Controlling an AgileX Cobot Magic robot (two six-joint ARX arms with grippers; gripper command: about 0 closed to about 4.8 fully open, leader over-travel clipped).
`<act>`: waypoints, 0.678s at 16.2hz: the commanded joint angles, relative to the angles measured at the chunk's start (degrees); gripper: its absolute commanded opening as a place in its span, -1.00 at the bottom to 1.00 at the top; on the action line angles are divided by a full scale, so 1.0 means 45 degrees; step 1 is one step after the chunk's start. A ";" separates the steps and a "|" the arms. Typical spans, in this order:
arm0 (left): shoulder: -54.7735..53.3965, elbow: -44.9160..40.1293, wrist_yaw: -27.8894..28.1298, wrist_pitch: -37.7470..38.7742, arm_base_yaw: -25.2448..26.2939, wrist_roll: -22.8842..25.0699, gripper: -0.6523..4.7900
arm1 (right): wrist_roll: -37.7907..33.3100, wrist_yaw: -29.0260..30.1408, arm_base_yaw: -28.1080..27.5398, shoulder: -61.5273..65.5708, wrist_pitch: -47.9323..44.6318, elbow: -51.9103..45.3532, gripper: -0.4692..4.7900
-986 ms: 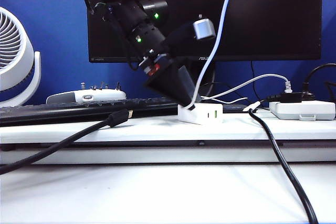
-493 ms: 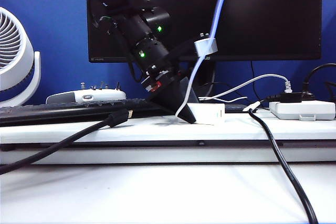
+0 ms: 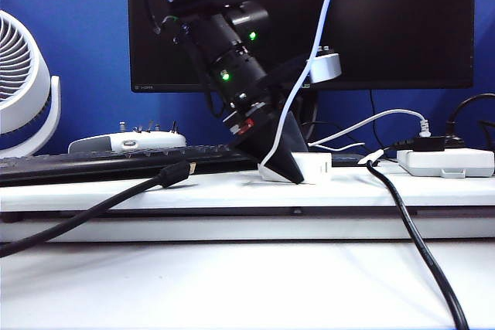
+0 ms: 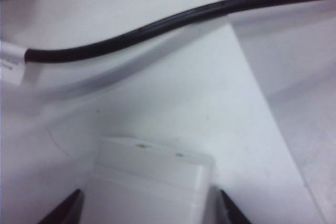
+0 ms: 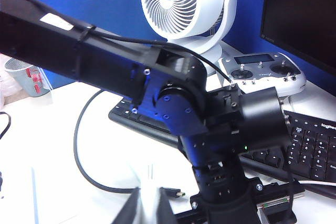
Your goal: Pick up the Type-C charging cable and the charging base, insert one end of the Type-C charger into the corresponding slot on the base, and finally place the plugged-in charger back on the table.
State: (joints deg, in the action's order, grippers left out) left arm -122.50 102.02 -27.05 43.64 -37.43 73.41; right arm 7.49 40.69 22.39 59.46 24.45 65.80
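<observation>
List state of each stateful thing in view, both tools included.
left tool: open, fingers either side of the charging base, on the raised ledge
right tool: shut on the Type-C charging cable
charging base: resting on the table ledge, not lifted
Type-C charging cable: hanging from above, not plugged in
monitor: screen dark
fan: spinning or not, cannot tell

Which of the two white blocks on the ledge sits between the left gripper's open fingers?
The small white charging base under the left gripper, not the wider power strip far right.
</observation>
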 commanded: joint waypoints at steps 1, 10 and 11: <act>-0.0136 -0.0063 0.1685 0.0180 -0.0262 -0.0374 0.46 | -0.0049 0.0087 0.0005 -0.0044 -0.0165 0.0044 -0.82; -0.0053 0.0024 0.2526 0.0083 -0.0442 -0.1088 0.46 | -0.0049 0.0087 0.0005 -0.0044 -0.0165 0.0044 -0.82; -0.0053 0.0024 0.2526 0.0087 -0.0442 -0.1088 0.45 | -0.0049 0.0087 0.0005 -0.0044 -0.0165 0.0044 -0.82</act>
State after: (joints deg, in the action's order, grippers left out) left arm -121.84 102.61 -18.22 43.48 -39.51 68.10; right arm 7.49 40.69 22.39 59.46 24.47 65.80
